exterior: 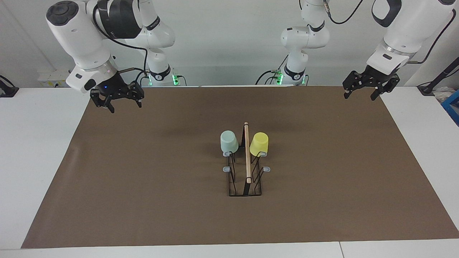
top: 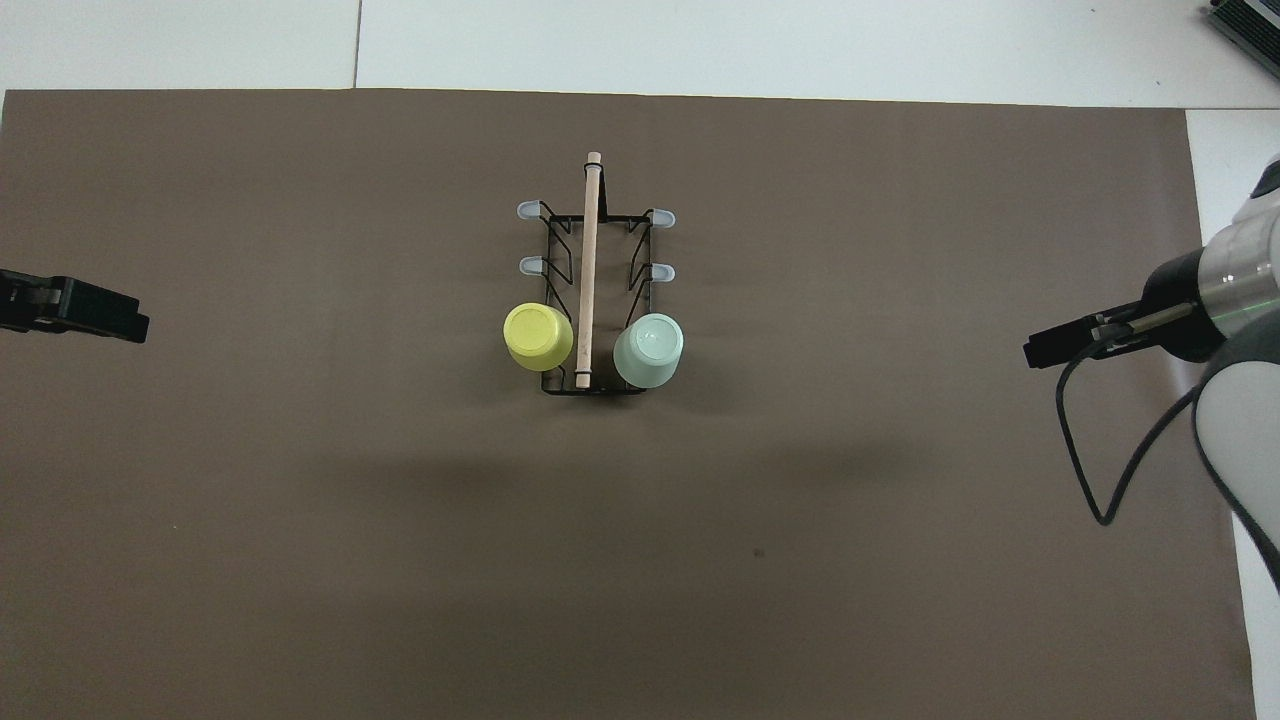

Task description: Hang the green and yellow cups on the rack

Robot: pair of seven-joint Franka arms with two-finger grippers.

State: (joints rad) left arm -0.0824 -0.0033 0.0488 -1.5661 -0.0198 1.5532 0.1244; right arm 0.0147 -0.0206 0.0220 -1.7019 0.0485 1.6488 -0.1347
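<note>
We found the green cup (exterior: 229, 142) and yellow cup (exterior: 259, 144) inverted on the rack (exterior: 246, 179) at mid-bench; the left gripper (exterior: 363, 94) waited and the right gripper (exterior: 125, 104) moved, fingers spread and empty, over opposite sides of the mat.

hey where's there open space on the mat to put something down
Bare brown mat lies between the rack and either arm's end. The one crowded spot is mid-mat, where the green cup and yellow cup hang. Left gripper waits raised; right gripper is raised and moving.
</note>
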